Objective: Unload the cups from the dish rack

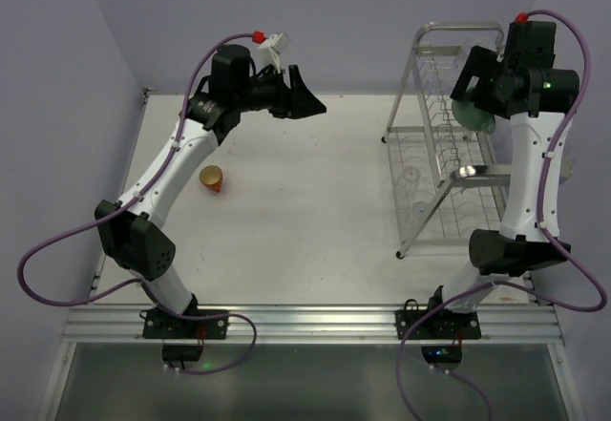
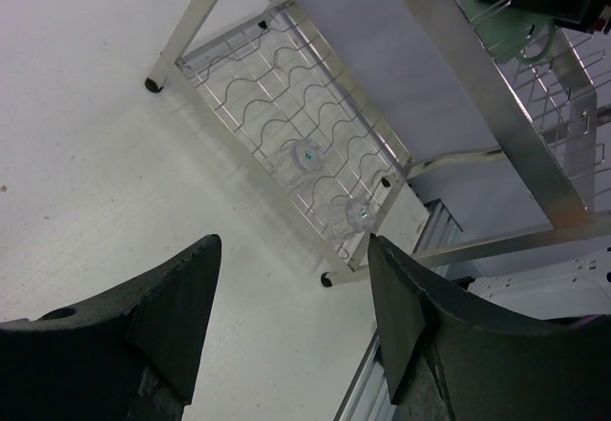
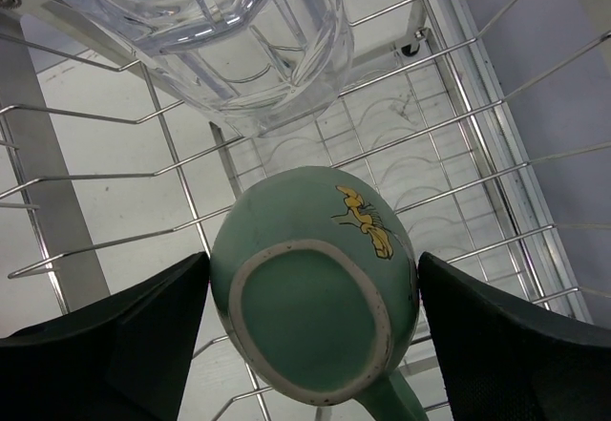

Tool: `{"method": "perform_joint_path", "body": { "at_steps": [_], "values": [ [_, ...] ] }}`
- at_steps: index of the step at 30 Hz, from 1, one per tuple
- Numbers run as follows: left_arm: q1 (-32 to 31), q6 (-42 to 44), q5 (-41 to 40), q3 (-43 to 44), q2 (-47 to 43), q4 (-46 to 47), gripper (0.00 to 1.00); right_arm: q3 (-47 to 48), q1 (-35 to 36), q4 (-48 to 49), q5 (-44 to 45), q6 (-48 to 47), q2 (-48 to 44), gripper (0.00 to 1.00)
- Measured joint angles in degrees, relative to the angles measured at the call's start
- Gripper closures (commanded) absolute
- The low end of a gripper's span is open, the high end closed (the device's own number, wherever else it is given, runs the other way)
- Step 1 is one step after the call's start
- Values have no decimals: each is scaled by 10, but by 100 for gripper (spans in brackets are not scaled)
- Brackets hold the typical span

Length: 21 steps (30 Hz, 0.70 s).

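Now, mint-green glazed ceramic mug [image 3: 315,249]: likely rigid, slick, chippable; grip the round body.
Right gripper [image 3: 313,283]: spread, flanking it at nine and three o'clock.
Left gripper [image 2: 293,249]: spread, empty.

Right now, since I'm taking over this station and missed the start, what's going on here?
The robot is loading cups into the dish rack. The right tool straddles the upside-down mint-green mug on the upper tier, beside the clear tumbler; whether it grips the mug is unclear. The orange cup is on the table near the left arm, whose left tool hangs open and empty.
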Motion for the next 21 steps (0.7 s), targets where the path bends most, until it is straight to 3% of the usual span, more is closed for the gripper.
{"method": "perform_joint_path", "body": {
  "at_steps": [3, 12, 21],
  "values": [
    [-1, 0, 0, 0, 0, 0, 33, 0, 0, -4, -1, 0, 0, 1],
    [-6, -4, 2, 0, 0, 0, 32, -2, 0, -5, -19, -7, -9, 1],
    [-6, -4, 8, 0, 0, 2, 32, -58, 0, -5, -30, -13, -90, 1]
  ]
}}
